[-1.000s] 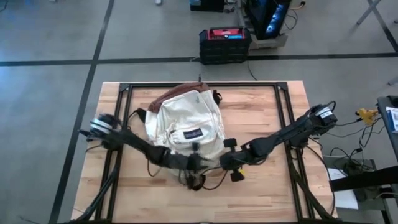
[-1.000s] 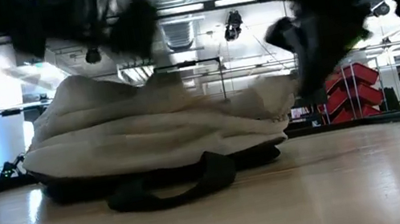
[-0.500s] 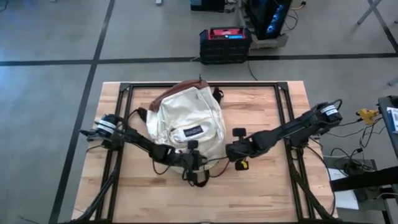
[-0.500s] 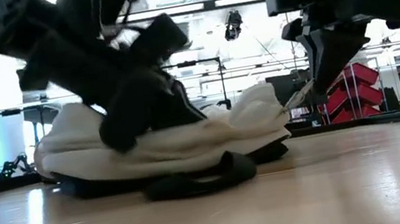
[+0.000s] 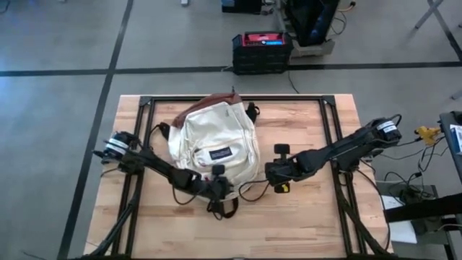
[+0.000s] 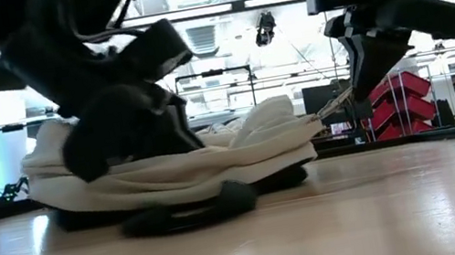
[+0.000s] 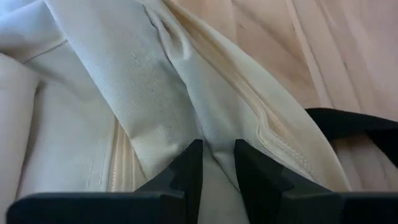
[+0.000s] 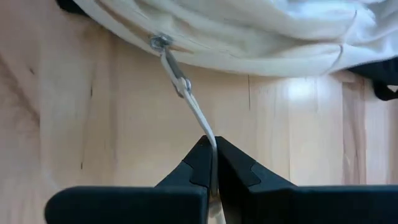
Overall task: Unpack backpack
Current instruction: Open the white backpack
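While the left gripper rests part open on backpack fabric, the right gripper, clamped on the zipper pull, risks slipping off.

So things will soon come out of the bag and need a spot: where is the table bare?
Bare wood runs along the table's near edge, and between the backpack and the right rail. It's crowded at the bag's near end, where the left gripper rests on fabric and the right gripper holds the zipper pull.

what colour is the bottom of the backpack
Reddish-brown base on a cream backpack; high view.
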`<action>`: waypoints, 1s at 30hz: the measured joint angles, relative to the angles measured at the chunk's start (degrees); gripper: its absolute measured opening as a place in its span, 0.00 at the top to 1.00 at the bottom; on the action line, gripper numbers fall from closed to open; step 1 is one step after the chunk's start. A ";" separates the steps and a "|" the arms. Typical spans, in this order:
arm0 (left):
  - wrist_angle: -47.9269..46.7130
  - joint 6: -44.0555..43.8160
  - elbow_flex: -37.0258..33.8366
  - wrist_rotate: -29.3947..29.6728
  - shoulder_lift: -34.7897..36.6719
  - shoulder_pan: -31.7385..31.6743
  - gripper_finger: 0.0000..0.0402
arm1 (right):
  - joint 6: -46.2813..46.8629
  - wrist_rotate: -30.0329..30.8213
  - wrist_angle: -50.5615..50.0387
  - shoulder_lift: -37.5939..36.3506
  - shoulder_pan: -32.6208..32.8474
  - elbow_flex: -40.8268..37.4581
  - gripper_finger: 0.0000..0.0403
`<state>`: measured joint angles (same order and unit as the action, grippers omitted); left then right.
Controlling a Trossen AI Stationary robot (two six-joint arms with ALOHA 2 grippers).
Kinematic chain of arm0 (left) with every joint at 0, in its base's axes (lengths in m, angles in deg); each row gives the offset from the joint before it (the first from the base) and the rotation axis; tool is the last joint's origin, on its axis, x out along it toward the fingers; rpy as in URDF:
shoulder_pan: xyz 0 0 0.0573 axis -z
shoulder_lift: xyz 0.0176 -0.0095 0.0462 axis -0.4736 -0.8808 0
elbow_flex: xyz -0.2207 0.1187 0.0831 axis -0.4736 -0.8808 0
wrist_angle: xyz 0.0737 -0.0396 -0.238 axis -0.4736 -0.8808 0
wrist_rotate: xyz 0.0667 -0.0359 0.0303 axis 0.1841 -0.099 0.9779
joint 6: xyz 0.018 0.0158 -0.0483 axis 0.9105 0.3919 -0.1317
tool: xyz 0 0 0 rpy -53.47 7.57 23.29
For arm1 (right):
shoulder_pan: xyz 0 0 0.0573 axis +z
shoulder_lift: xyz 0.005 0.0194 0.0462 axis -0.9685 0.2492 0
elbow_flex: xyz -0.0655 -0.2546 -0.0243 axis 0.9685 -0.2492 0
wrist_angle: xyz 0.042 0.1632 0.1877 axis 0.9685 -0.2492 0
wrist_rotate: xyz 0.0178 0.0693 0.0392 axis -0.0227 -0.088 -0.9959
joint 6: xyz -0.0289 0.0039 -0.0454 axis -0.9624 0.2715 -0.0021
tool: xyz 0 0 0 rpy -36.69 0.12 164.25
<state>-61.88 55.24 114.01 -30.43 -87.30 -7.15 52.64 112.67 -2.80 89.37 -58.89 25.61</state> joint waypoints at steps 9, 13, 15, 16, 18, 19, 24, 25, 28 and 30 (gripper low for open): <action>-16.30 1.31 -1.75 10.78 15.71 2.56 0.80 | -0.05 -3.42 6.29 0.41 0.78 -0.67 1.00; 2.43 9.22 -6.96 13.23 21.45 2.80 0.80 | -2.52 -6.79 15.66 0.42 1.34 -1.50 1.00; 14.68 13.54 -10.37 9.91 21.36 2.21 0.80 | -3.19 -7.79 18.41 0.50 1.30 -1.61 1.00; 20.21 14.99 -11.91 8.20 20.59 1.75 0.80 | -3.84 -7.68 20.05 0.73 1.27 -1.59 1.00; 29.56 16.10 -14.09 5.81 18.08 0.60 0.80 | -5.06 -7.77 21.79 0.89 1.27 -1.58 1.00; 33.18 16.14 -14.69 5.35 16.22 -0.23 0.80 | -5.49 -7.90 22.39 1.12 1.30 -1.62 1.00; 43.76 13.63 -12.28 0.00 1.58 -4.43 0.80 | -8.30 -9.10 26.25 1.51 1.28 -1.56 1.00; 43.49 12.75 -10.64 -1.04 -1.28 -5.10 0.80 | -8.97 -9.25 26.53 1.51 1.30 -1.49 1.00; 36.55 9.35 -5.29 -2.00 -7.77 -6.00 0.80 | -10.53 -8.59 24.14 1.42 0.84 -1.48 1.00; 29.88 6.48 -2.49 -1.52 -9.89 -6.07 0.80 | -10.77 -6.88 21.58 1.24 0.02 -1.46 1.00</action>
<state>-32.00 61.71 111.52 -31.94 -97.20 -13.22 41.87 105.79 18.78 90.62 -58.87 24.15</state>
